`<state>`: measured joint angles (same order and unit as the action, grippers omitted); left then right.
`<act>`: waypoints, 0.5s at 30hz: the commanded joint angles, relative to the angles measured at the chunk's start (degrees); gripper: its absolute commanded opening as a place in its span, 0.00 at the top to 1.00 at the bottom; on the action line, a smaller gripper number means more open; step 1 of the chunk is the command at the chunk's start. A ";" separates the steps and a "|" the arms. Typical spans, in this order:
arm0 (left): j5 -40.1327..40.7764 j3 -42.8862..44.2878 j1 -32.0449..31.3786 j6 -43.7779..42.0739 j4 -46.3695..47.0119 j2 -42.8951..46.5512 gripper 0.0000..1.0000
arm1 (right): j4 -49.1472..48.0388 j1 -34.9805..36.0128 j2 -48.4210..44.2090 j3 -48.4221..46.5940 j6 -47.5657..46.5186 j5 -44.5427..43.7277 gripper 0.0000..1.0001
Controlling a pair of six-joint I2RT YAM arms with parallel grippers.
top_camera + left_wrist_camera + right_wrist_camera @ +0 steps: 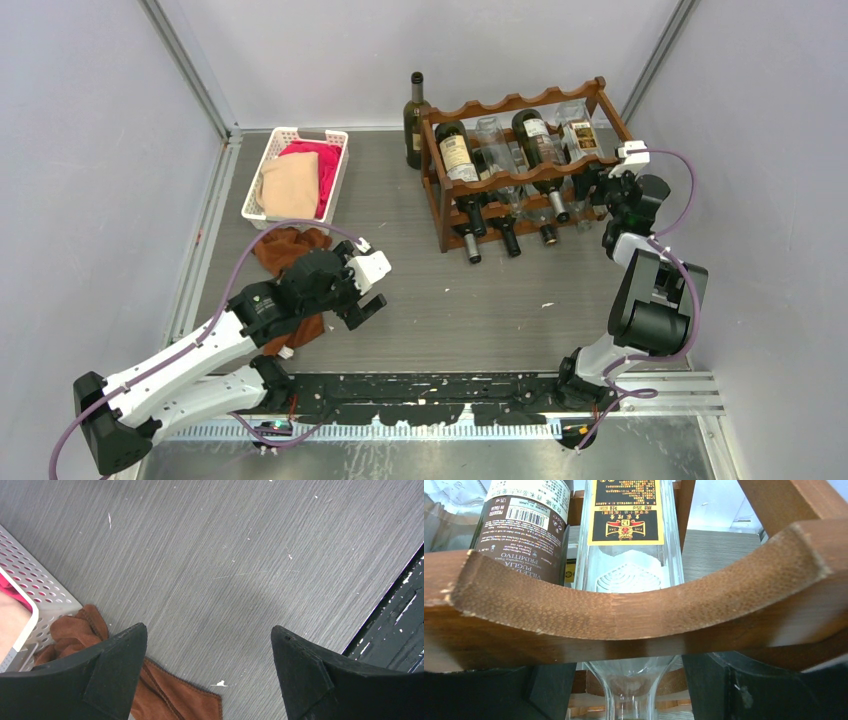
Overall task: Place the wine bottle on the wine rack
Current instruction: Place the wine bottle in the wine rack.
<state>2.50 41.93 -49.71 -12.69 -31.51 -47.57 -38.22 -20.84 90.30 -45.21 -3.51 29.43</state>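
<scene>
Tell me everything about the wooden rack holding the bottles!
The rack is reddish-brown wood: tiers of wavy rails on upright posts. It stands upright on the table, toward the far right. Several bottles lie in its dips, necks toward the arms. The right end effector is at its right end, fingers below the front rail.
</scene>
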 commanded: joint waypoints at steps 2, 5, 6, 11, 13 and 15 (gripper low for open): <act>0.00 0.08 0.23 -0.68 2.47 0.35 0.08 | -7.60 0.82 -0.89 -2.11 0.98 -4.24 0.24; -0.01 0.08 0.23 -0.69 2.45 0.37 0.08 | -7.42 0.82 -0.90 -2.17 0.88 -4.35 0.23; -0.04 0.08 0.23 -0.71 2.50 0.37 0.08 | -7.41 0.80 -0.92 -2.16 0.81 -4.33 0.22; 0.01 0.08 0.23 -0.76 2.47 0.37 0.08 | -7.06 0.86 -1.12 -2.26 0.65 -4.57 0.20; -0.04 0.08 0.23 -0.76 2.48 0.45 0.08 | -7.01 0.85 -1.29 -2.28 0.52 -4.66 0.20; -0.02 0.08 0.23 -0.76 2.47 0.44 0.08 | -7.01 0.83 -1.32 -2.18 0.45 -4.62 0.20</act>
<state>2.52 41.93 -49.71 -12.69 -31.51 -47.57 -38.57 -20.73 90.30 -45.21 -3.73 27.51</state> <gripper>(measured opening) 0.925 0.803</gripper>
